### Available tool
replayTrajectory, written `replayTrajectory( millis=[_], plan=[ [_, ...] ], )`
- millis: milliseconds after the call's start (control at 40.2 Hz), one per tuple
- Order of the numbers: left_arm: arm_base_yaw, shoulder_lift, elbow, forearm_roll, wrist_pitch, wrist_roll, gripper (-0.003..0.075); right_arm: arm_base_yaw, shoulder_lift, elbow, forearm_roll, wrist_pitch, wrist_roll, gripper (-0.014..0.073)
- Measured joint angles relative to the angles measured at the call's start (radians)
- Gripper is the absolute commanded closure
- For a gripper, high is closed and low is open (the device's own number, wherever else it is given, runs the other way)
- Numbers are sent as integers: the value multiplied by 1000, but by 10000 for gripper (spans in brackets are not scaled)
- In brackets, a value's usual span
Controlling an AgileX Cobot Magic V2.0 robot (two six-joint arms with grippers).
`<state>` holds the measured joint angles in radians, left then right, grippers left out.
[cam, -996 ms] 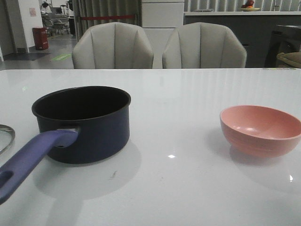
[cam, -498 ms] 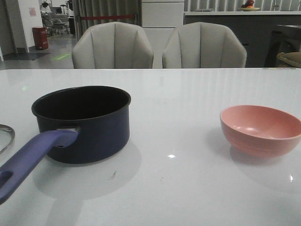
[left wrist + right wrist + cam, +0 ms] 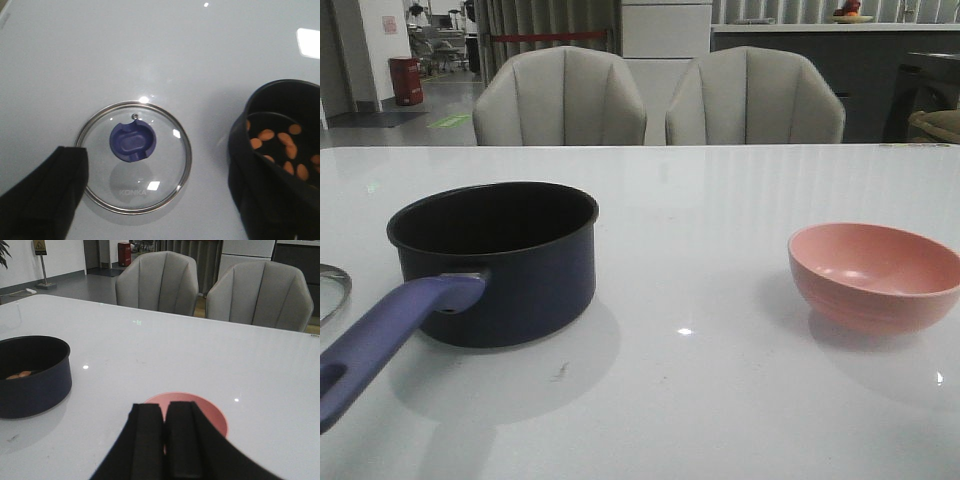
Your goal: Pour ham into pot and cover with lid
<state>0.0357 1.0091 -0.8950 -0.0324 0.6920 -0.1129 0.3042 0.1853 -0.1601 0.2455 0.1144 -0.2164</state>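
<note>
White table [image 3: 100,50], flat lid [image 3: 134,157] lettered "KONKA" beside pot [image 3: 280,150]

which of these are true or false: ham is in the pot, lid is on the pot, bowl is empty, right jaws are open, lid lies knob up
1. The ham is in the pot. True.
2. The lid is on the pot. False: it lies flat on the table, beside the pot.
3. The bowl is empty. True, as far as the front view shows its inside.
4. The right gripper has its jaws open. False: the jaws stand together, holding nothing, on the near side of the bowl.
5. The lid lies knob up. True: the knob faces the left wrist camera.
</note>
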Motion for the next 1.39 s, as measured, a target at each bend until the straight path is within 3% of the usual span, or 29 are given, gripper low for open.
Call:
replayTrajectory(
  millis=[598,1145,1394],
  plan=[
    [48,603,-344,-10,265,0,113,0,0,0,0,2,0,447],
    [48,831,-456,-10,296,-2,111,0,0,0,0,2,0,447],
    [48,889,-467,-10,308,-2,55,0,0,0,0,4,0,447]
  ],
)
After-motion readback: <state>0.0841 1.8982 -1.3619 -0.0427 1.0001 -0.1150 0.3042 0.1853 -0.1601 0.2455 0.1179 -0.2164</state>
